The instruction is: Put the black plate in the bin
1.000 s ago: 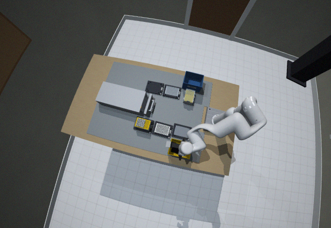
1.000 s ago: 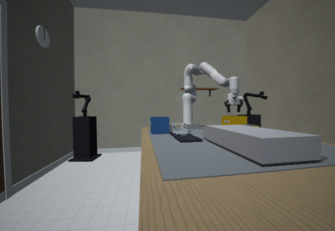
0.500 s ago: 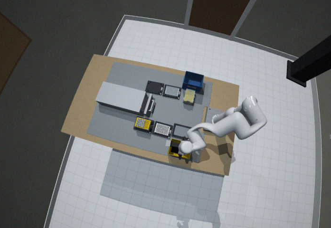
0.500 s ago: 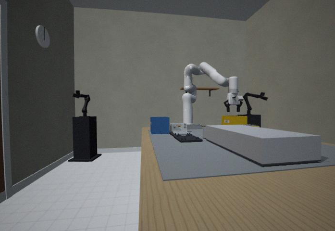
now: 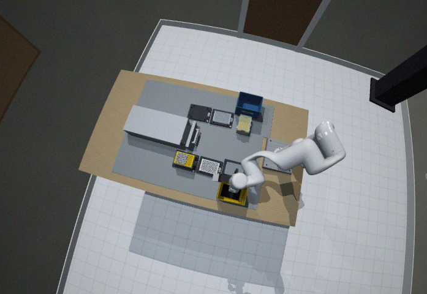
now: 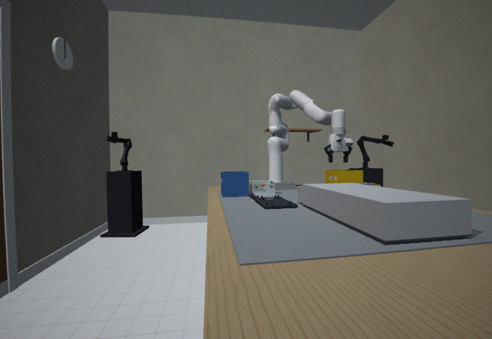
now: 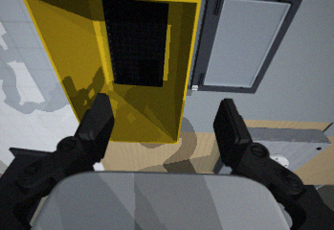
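The black plate lies inside the yellow waste bin W1, down near its bottom. My gripper is open and empty, above the bin's near rim. In the overhead view the gripper hangs over the bin W1 at the bench's front edge. In the side view the gripper is well above the bin W1. The work nest N2 beside the bin holds no plate; it also shows in the overhead view.
A white plate and a yellow tip box sit left of N2. The grey cooler with its drawer is further left. A blue bin, a plate and a nest stand at the back.
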